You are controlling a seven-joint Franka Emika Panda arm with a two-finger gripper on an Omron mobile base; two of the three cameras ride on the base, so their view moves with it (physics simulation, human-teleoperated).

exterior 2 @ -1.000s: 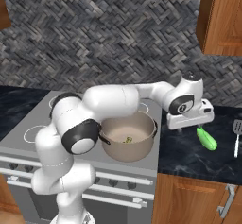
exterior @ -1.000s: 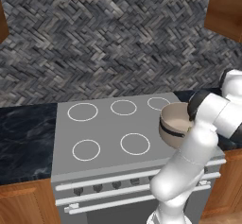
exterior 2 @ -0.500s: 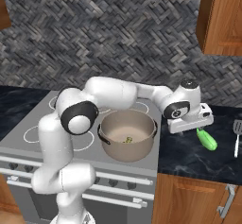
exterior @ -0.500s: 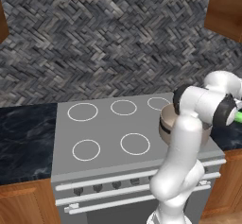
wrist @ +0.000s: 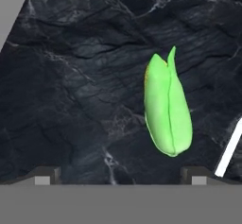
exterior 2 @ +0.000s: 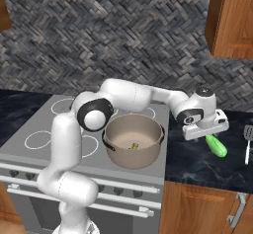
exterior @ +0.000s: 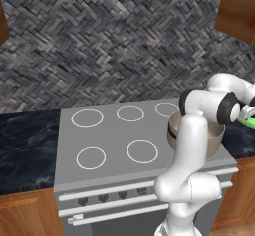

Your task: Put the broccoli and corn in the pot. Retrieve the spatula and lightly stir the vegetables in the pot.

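The beige pot (exterior 2: 114, 135) stands on the stove's front right burner, and a small yellow-green lump, the broccoli (exterior 2: 132, 145), lies on its bottom. The corn (wrist: 168, 112), a bright green husk-shaped piece with a yellow sliver on one edge, lies on the dark counter right of the pot (exterior 2: 216, 145) (exterior: 247, 122). My gripper (wrist: 119, 176) hovers just above it (exterior 2: 207, 135), open, nothing between the fingers; the corn sits ahead, nearer the right fingertip. The spatula (exterior 2: 247, 143) lies on the counter right of the corn; its pale handle (wrist: 229, 152) shows in the hand view.
The grey stove top (exterior: 107, 135) with several ringed burners spreads left of the pot. Black marble counter (exterior 2: 205, 166) flanks the stove on both sides. A wooden wall cabinet (exterior 2: 232, 18) hangs above the right counter. My arm arches over the pot's far rim.
The arm's elbow has swung round while the hand stayed over the right counter, sinking slightly toward the corn. The jaws stayed open.
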